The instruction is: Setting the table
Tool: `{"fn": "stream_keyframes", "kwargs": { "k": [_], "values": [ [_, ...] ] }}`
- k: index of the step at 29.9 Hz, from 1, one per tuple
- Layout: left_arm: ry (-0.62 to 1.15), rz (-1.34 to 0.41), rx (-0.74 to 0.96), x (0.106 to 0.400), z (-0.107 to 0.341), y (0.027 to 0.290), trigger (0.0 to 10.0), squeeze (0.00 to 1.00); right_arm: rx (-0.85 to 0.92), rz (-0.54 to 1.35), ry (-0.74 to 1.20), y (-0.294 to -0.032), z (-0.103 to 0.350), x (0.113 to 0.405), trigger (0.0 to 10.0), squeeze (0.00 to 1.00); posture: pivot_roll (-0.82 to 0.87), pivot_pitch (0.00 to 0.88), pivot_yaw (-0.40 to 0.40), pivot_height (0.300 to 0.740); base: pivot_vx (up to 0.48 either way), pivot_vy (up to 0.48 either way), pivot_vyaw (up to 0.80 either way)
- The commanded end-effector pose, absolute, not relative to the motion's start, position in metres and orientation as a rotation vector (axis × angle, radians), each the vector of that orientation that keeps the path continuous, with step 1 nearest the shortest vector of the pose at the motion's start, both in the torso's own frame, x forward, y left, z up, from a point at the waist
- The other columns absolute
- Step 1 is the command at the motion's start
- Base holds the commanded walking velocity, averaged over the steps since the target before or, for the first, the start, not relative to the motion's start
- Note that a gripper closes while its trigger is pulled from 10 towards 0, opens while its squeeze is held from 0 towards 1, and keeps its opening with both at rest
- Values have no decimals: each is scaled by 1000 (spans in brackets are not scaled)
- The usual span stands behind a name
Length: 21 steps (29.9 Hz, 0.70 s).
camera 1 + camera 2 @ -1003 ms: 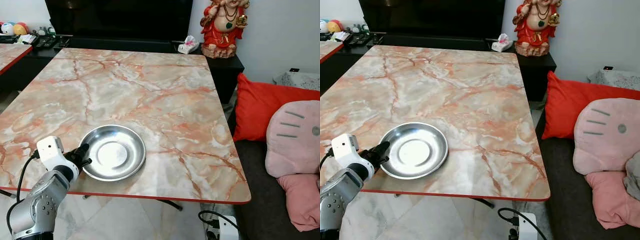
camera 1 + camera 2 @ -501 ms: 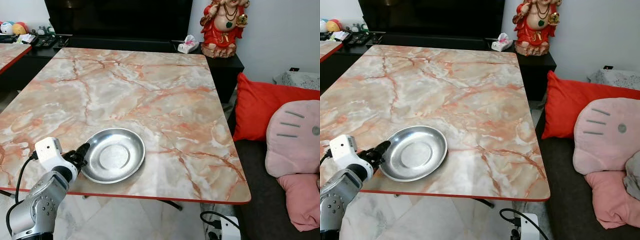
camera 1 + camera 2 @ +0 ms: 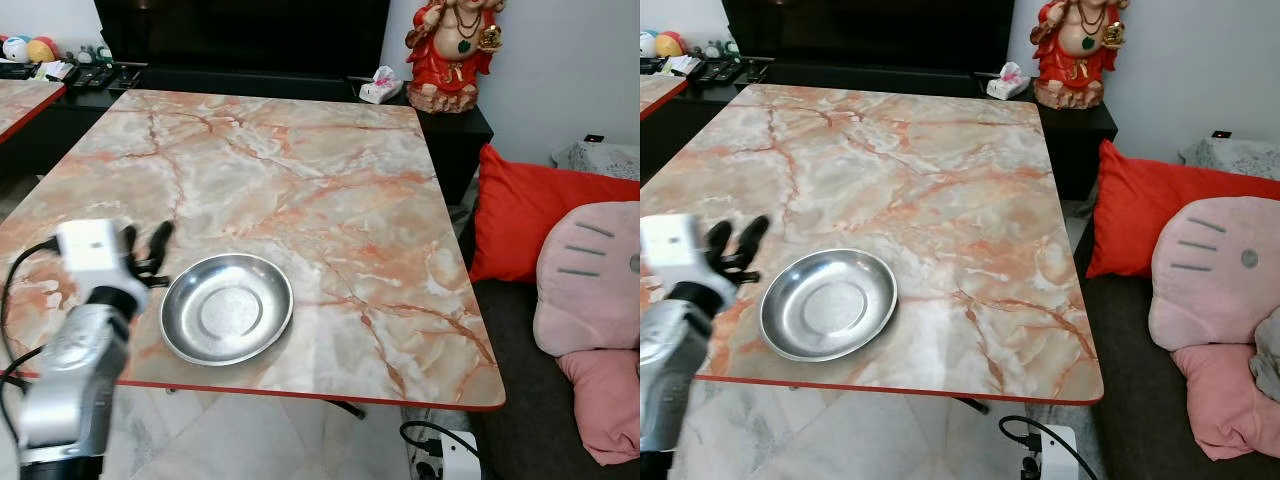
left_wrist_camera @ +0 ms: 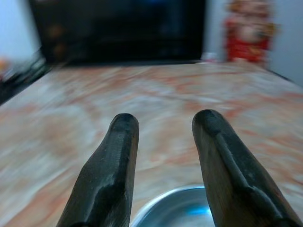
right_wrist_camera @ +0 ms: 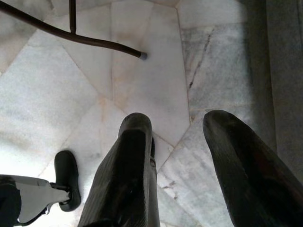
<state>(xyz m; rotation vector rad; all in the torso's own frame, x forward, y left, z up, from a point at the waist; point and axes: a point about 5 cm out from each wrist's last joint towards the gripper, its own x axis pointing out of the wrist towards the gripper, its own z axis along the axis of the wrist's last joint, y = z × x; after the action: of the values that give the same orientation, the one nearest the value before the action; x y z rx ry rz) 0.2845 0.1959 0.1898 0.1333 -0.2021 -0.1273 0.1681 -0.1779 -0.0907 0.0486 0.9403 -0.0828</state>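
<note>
A silver dish (image 3: 227, 307) sits flat on the marble table (image 3: 300, 190), close to the near edge and toward the near left corner, now free of the robot's grasp. The left gripper (image 3: 146, 250), which 1 second ago was clamped on the dish's left rim and half a second ago had that rim tipped up, has let go and lifted clear; it hangs above the table just left of the dish, its 2 black fingers (image 4: 111, 168) spread apart with nothing between them, the dish's rim showing below them in the wrist view. The dish has settled level, a touch farther from the near edge than before. The right gripper (image 5: 177, 163) hangs idle at the robot's side, pointing down at the tiled floor (image 5: 61, 94), its fingers parted and empty. By the look of it, 1 place is set: the dish is placed and released, and the table otherwise lies bare, so further pieces would still have to be fetched.
</note>
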Motion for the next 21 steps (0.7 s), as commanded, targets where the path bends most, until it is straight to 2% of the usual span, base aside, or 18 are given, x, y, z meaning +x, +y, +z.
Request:
{"fn": "stream_keyframes", "kwargs": {
  "k": [1, 7, 17, 21],
  "values": [
    [-202, -168, 197, 284, 182, 185, 10000, 0, 57, -104, 943, -181, -91, 166, 10000, 0, 131, 33, -50, 740, 0, 0, 0],
    [-209, -181, 117, 286, 169, 169, 10000, 0, 62, -114, 944, -181, -92, 163, 10000, 0, 121, 11, -46, 740, 0, 0, 0],
    [-217, -142, 140, 284, 155, 166, 10000, 0, 74, -131, 935, -182, -92, 162, 10000, 0, 120, 0, -49, 740, 0, 0, 0],
    [-223, -130, 151, 284, 153, 165, 10000, 0, 72, -128, 931, -182, -92, 163, 10000, 0, 119, 0, -55, 740, 0, 205, 0]
  ]
}}
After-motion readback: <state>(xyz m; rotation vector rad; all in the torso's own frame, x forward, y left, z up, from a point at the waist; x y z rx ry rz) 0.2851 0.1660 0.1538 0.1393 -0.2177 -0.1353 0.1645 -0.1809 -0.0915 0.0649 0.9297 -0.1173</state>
